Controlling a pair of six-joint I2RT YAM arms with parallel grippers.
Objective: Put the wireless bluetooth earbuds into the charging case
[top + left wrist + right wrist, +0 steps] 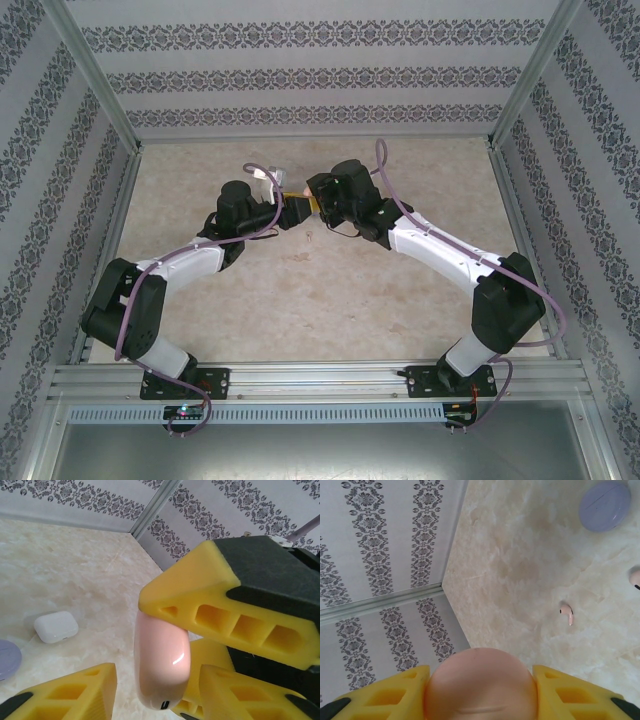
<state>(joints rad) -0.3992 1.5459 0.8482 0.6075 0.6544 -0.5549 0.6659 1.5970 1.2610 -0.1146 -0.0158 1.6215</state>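
**Pink case lifted, no earbud seated yet**

Your left claw (157,700) has its jaws apart, straddling the lower end of the pink charging case (160,665). A gap shows between its left finger and the case, so it grips nothing. Off to this claw's left, down on the table (75,560), lie the purple case (7,657) and, a little nearer the claw, the white case (56,626). Both have their lids down.

Your right claw (480,690) is clenched on the pink charging case, with a yellow finger pressed to each side, and holds it clear of the table. Ahead of this claw and to its right, a pink earbud (566,614) lies loose on the table. A second pink earbud (635,577) sits further right, at the edge of the right wrist view.

As I read it, you are near the start. The pink charging case looks closed, and both pink earbuds are outside it, well apart from the claws. The lid has to come up first, and the left claw seems placed for that. Then each pink earbud must be picked up and seated stem-down. After that, the purple case and the white case wait their turn, untouched as far as these views tell.
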